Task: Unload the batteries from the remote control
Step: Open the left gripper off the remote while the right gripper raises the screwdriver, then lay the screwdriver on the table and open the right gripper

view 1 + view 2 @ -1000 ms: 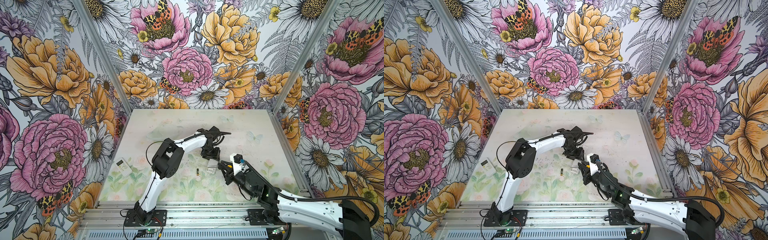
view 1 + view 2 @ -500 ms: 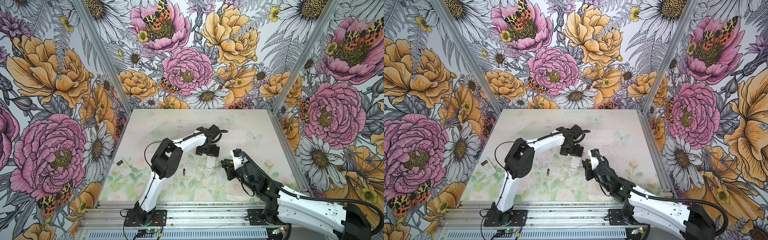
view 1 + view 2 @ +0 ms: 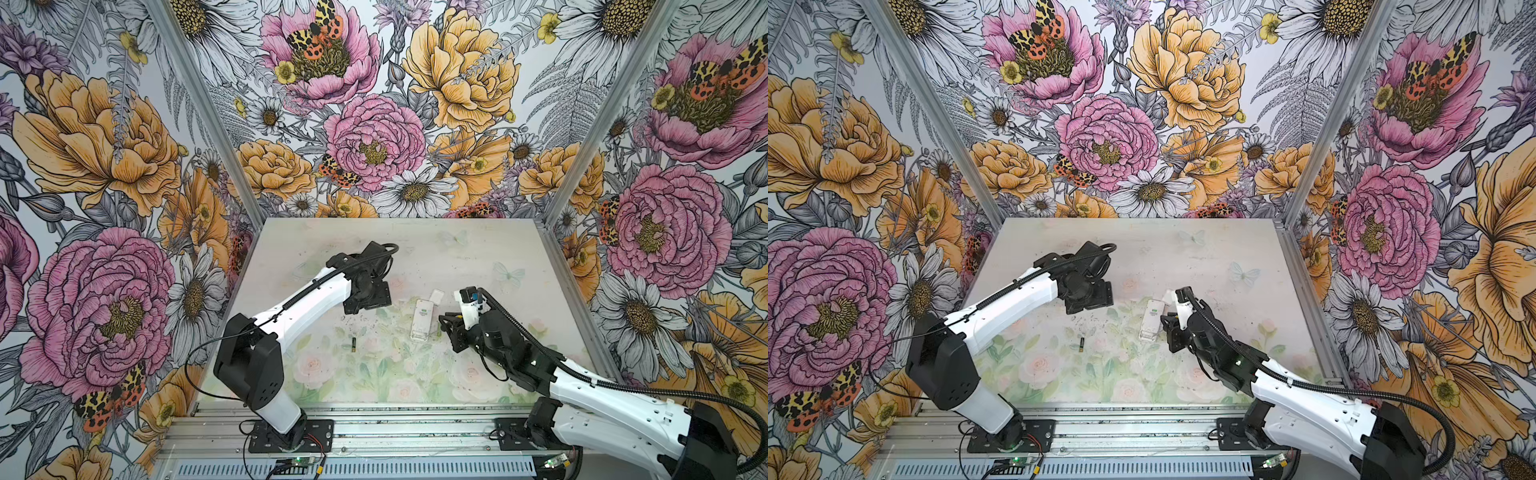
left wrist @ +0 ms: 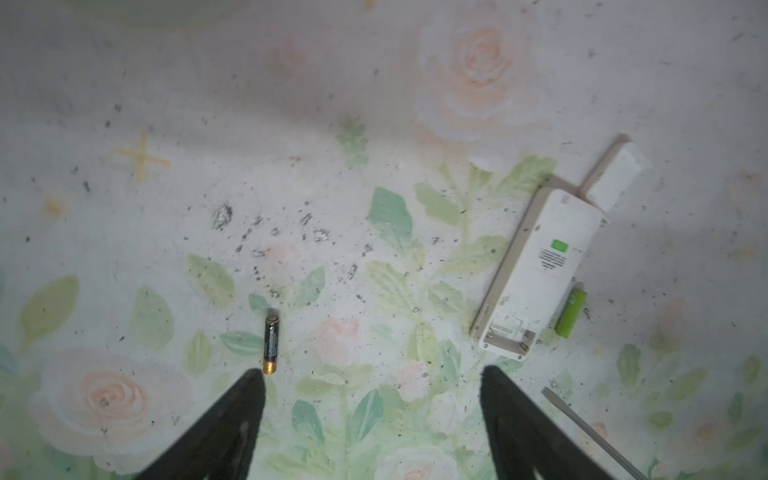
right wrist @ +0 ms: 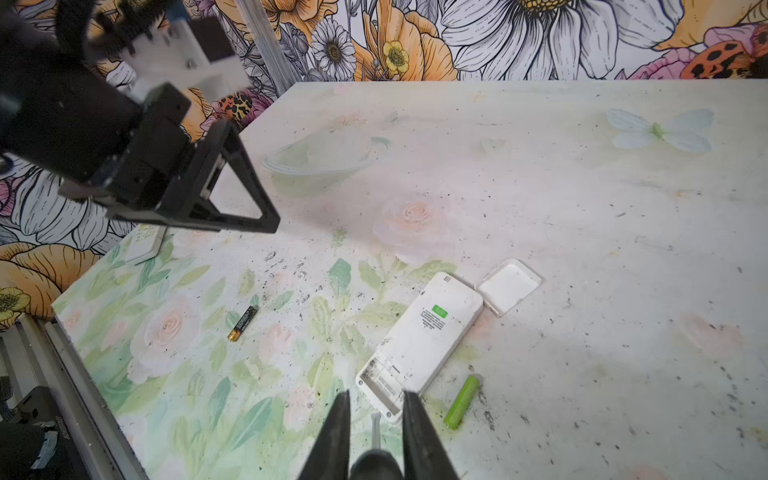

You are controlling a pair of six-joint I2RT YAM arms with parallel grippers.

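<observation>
One black battery [image 4: 271,344] lies ahead of the wide-parted left hand [image 4: 372,370], off-centre; it is best straddled crosswise once centred. The screwdriver [image 5: 375,432] is pinched in the right hand [image 5: 377,394].

Both top views look from high above the front edge, well back and tilted steeply down, taking in the whole pale flower-printed tabletop [image 3: 478,249] up to the flowered back wall [image 3: 374,124]. My left wrist camera stares almost straight down from close above the surface, while my right wrist camera sits low and near, looking obliquely across toward that wall. All four views share the white flat plastic remote control [image 3: 422,320] and the slim black gold-ended battery [image 4: 271,344].
</observation>
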